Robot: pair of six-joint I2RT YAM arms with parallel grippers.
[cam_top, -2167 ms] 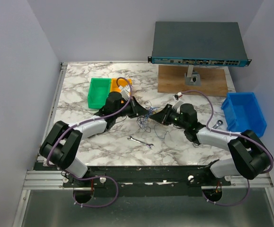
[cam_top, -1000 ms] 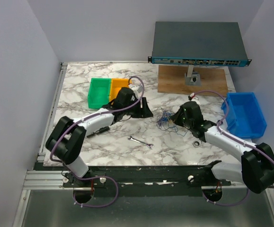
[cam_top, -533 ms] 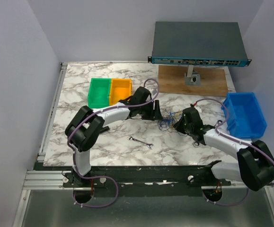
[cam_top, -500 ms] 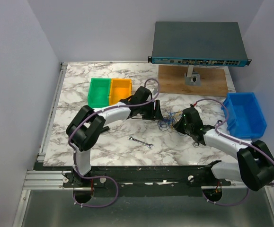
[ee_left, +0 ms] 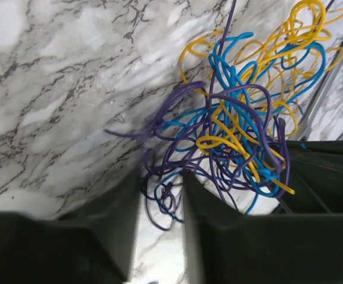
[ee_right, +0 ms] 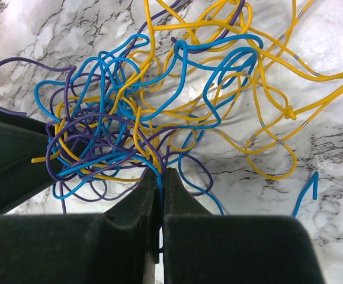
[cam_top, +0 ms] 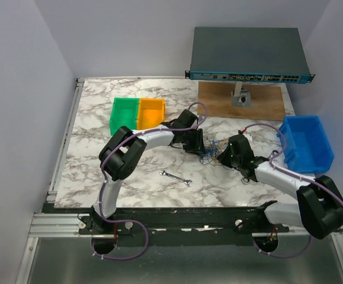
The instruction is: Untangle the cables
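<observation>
The tangle of thin blue, yellow and purple flexible cables [ee_left: 240, 121] lies on the white marble-pattern table top [cam_top: 94, 127], betw. both grippers. The right gripper [ee_right: 161, 180] is closed to almost no gap, w/ a blue strand pinched, as it seems. The left gripper [ee_left: 161, 204] is open by a narrow gap; purple loops lie in it, unclamped. Only one colour should be taken by the left, then the arms drawn apart slowly & low, so knots are not tightened.
</observation>
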